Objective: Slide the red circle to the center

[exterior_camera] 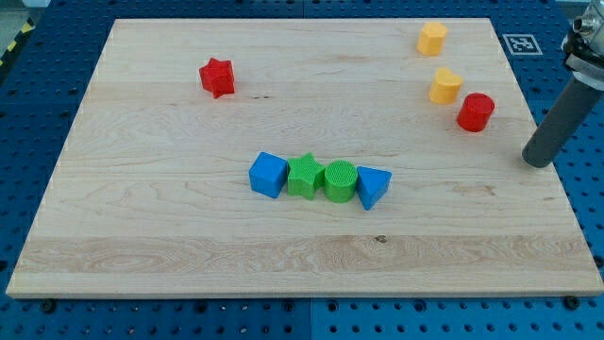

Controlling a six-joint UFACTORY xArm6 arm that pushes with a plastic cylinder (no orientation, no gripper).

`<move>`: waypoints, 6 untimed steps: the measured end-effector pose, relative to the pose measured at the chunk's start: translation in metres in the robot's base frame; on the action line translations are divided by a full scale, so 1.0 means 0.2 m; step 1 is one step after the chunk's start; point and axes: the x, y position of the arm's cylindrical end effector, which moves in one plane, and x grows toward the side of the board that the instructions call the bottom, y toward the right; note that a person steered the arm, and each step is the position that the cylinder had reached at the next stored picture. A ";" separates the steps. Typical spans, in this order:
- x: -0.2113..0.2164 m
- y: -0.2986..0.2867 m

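Observation:
The red circle (476,111) is a short red cylinder near the board's right edge, in the upper right of the view. My tip (536,161) is the lower end of a dark rod that leans in from the right. It sits to the right of and a little below the red circle, clearly apart from it. A yellow block (445,86) lies close to the red circle's upper left.
A yellow hexagon block (432,39) sits at the top right. A red star (217,77) is at the upper left. A row of a blue cube (268,175), green star (304,176), green circle (341,181) and blue triangle (372,186) lies near the middle of the wooden board (142,217).

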 end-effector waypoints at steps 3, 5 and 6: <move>-0.19 -0.01; -0.36 -0.24; -0.44 -0.40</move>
